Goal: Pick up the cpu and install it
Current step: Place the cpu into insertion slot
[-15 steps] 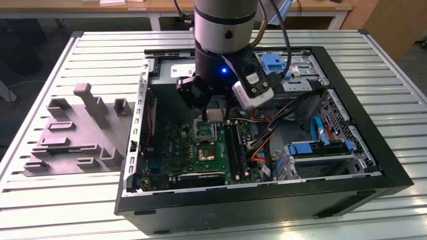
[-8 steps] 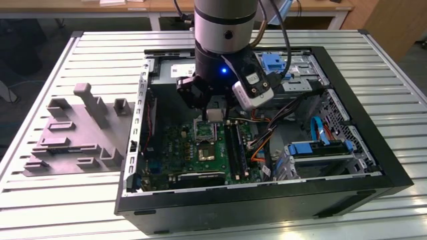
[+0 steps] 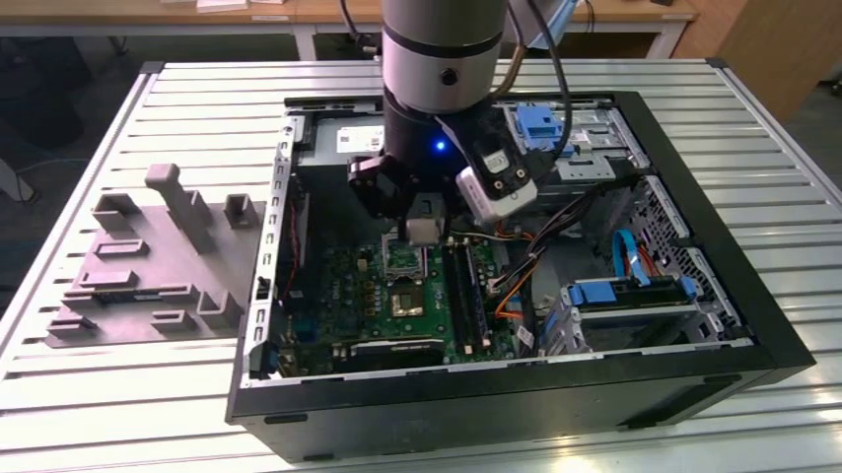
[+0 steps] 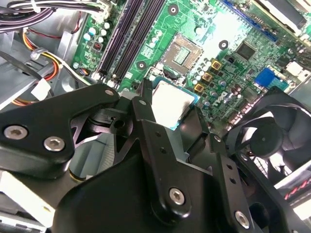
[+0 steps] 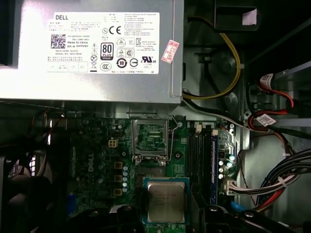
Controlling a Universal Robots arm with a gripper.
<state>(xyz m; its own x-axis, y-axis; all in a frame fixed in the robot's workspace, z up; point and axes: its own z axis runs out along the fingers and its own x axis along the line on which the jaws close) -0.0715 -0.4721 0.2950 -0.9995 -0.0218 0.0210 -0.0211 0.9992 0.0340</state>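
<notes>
**Cpu in the jaws, hanging over the motherboard**

The cpu (image 5: 166, 201) is up off the board: a small square chip, silvery top facing the camera, with a thin green edge around it. In the second wrist view the cpu (image 4: 172, 104) sits between two black fingers (image 4: 144, 114), one against each opposite side. The jaws look clamped on it, though the actual contact faces are partly hidden behind the linkage.

In the exterior view it shows as a pale grey block (image 3: 424, 229) under the arm (image 3: 441, 49), low inside the open computer case (image 3: 526, 394). It seems clear of the board there, but depth is hard to judge.

Just beyond the chip is the hollow metal socket frame (image 5: 149, 138), dark in the middle. It lies between the cpu and the big grey power supply (image 5: 97, 48) with its white label. Chip and frame are near each other but apart.

All around is the green motherboard (image 4: 194, 19). Long black memory slots (image 5: 206, 160) run beside the socket. A black fan (image 4: 272, 141) sits at one edge, and bundled cables (image 5: 233, 73) in yellow, red and black loop past the power supply.

The case lies on its side, open face up, on a slatted metal table (image 3: 132, 394). A grey moulded fixture (image 3: 145, 266) rests on the table at the exterior view's left, well apart from the arm.
</notes>
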